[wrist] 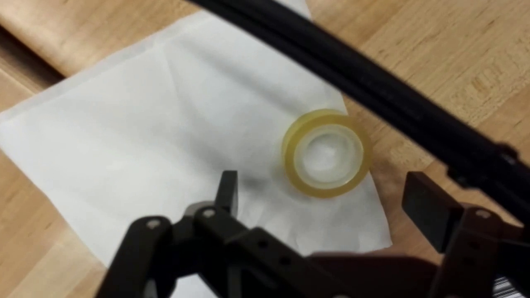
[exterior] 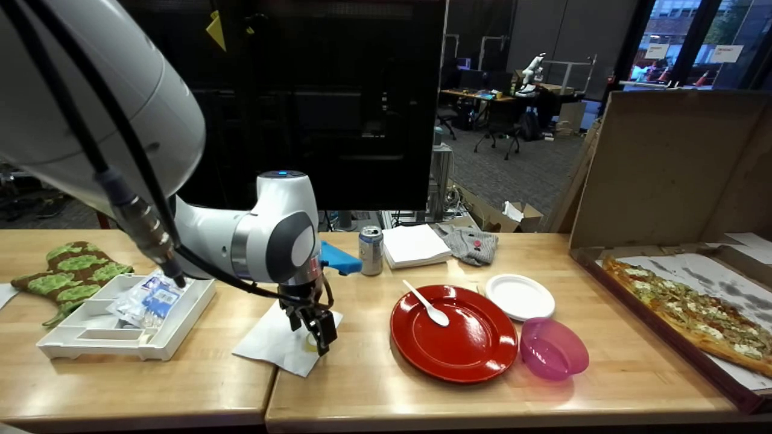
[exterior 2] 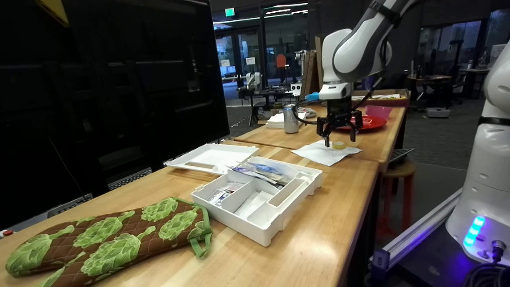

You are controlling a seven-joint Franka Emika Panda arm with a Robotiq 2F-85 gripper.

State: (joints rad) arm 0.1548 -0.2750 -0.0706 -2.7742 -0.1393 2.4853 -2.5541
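— Quilted oven mitt (exterior 2: 111,235), brown with green leafy print, lies nearest the camera in an exterior view, just beside a white divided case (exterior 2: 239,225) on a wooden bench (exterior 2: 314,255). What surrounds it?

— A dark screen (exterior: 289,120) rises behind the back edge, with glass doors (exterior 2: 247,46) and a second robot arm (exterior: 532,72) deeper in the room. Another bench (exterior: 350,392) butts against the first, bearing a red plate (exterior: 464,361), a white spoon (exterior: 437,315) lying across its rim, a pink bowl (exterior: 552,346) beside it, a can (exterior: 371,253) near the back edge and, at the far end, a pizza box (exterior: 669,169) with lid raised.

— And the robot (exterior 2: 358,56)?

— Its gripper (exterior 2: 340,140) hangs above a white napkin (wrist: 145,132) spread across the seam (wrist: 31,54) of the two benches. The fingers (wrist: 227,190) stand wide apart and hold nothing. A roll of yellowish tape (exterior 2: 339,146) sits at the napkin's edge, close to one corner, between the fingertips as seen in an exterior view; in the wrist view neither finger touches it.

— What escapes the lens?

— How closely the fingertips clear the napkin is hard to judge. In an exterior view the gripper covers most of the tape. A blurred black cable (wrist: 343,74) crosses the wrist view, hiding part of the napkin. Packets (exterior: 160,295) in the case are illegible, and the frame crops the pizza box.
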